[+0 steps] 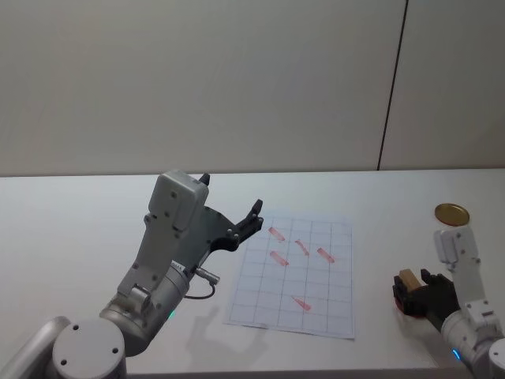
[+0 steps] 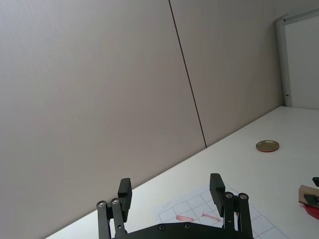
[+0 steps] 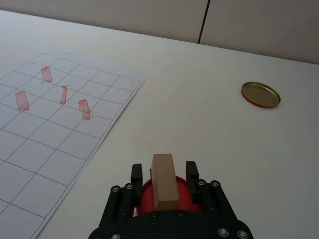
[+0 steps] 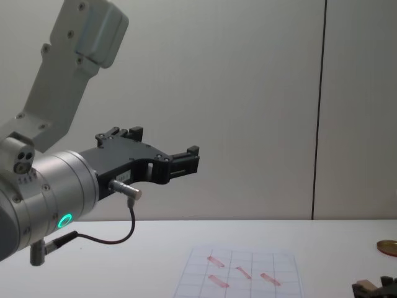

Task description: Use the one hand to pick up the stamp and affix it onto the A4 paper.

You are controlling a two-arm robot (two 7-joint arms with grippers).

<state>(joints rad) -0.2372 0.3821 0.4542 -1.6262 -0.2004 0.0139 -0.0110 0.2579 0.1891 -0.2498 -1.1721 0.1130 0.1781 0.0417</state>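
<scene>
The stamp (image 3: 165,181), a light tan wooden block, stands upright over a red ink pad (image 3: 143,190) at the table's right front. My right gripper (image 3: 164,170), black and forked, has its fingers closing around the block's two sides, not yet touching them; the head view shows it (image 1: 410,290) to the right of the A4 paper (image 1: 292,276). That gridded white sheet lies flat mid-table and bears several red stamped marks (image 3: 83,109). My left gripper (image 1: 230,195) hangs open in the air above the sheet's left edge, holding nothing.
A round golden disc (image 1: 451,213) lies on the table behind the right gripper, also seen as the disc (image 3: 260,94) in the right wrist view. A black cable (image 4: 115,239) loops under the left wrist. The plain wall stands behind the white table (image 1: 79,221).
</scene>
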